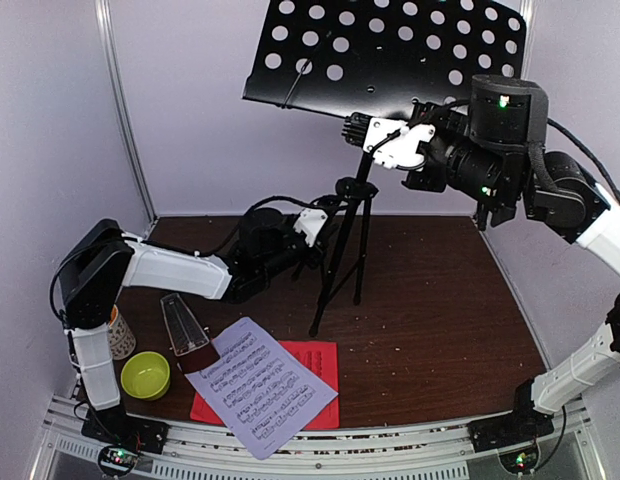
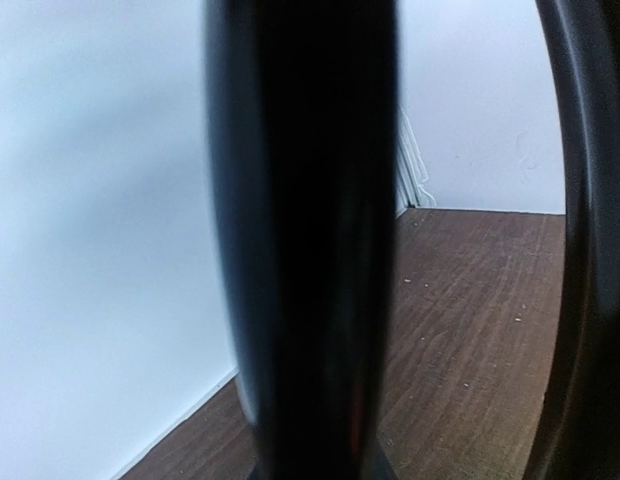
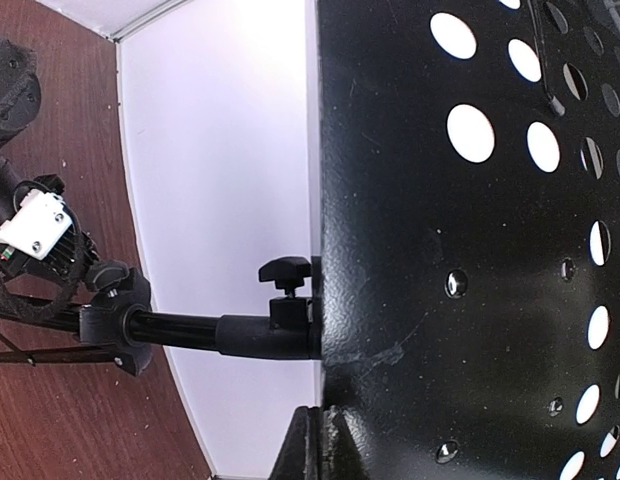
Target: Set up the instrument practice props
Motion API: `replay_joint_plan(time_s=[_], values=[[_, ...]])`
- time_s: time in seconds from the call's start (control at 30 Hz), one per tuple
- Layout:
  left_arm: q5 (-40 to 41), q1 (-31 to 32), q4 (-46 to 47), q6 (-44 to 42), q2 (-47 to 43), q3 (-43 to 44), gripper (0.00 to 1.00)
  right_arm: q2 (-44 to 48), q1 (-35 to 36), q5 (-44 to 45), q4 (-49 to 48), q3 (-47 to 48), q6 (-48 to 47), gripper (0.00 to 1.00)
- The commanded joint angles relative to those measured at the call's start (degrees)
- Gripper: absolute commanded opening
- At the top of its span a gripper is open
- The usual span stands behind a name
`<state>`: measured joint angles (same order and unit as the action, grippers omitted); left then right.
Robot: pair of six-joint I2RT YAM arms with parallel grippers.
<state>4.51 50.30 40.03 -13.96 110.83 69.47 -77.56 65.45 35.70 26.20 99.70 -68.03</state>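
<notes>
Stand [image 1: 352, 190] upright; sheets [image 1: 260, 385] and metronome [image 1: 185, 328] lie before it. Judged rigid steel, top-heavy, slick tubing: hold at pole [image 3: 180, 330] and desk [image 1: 410, 60] lip. Right gripper [image 1: 395, 140] clamped shut on desk lip. Left gripper [image 1: 312, 225] low at tripod [image 1: 335, 265]; closure indeterminate.

a blurred black stand pole [image 2: 300, 240] fills the middle, brown table [image 2: 470, 330] behind.

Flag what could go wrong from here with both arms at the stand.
The right gripper grips the desk lip of the music stand high up while the left gripper is at its pole low down; uneven pulls could tilt or topple the tripod.
A tripod foot stands close to the red sheet and white sheet; dragging the stand could shift them.
The left forearm hangs close by the metronome and could knock it over.
</notes>
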Motion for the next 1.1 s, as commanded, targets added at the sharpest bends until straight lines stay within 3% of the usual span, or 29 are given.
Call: replay_joint_plan(time_s=[0.0,0.23,0.33,0.47,0.57,0.6,0.63,0.93,1.07], values=[[-3.0,-0.3,4.7,-11.6,4.3,2.1,0.0,4.2,-1.6,0.6,-18.5,3.7,-1.7,0.0],[-1.9,-2.8,1.4,-7.2,11.5,11.7,0.06,1.7,-3.3,1.3,-22.6,-0.5,-4.7,0.0],[-1.7,-3.4,1.8,-6.0,12.8,12.6,0.23,0.5,-4.5,0.3,-23.2,-1.1,-4.0,0.0],[-1.3,-3.4,8.0,-4.8,11.2,7.4,0.54,-1.3,-5.9,-0.2,-24.0,-1.7,-4.3,0.0],[-1.2,-3.2,9.0,-3.9,9.6,4.4,0.65,-3.0,-6.4,-0.1,-24.7,-1.7,-5.3,0.0],[-0.6,-3.3,9.8,-3.4,9.0,3.2,0.75,-3.6,-6.3,0.4,-25.0,-1.7,-5.9,0.0],[0.0,-3.2,10.2,-2.8,8.4,2.1,0.78,-4.1,-6.3,0.9,-25.7,-1.9,-6.6,0.0],[2.9,-3.7,12.6,-0.9,3.7,-5.0,0.84,-5.9,-3.7,5.2,-37.7,-4.2,-16.5,0.0],[3.7,-3.9,14.2,2.4,1.4,-7.7,0.98,-8.1,-2.6,6.2,-44.5,-5.8,-23.5,0.0]])
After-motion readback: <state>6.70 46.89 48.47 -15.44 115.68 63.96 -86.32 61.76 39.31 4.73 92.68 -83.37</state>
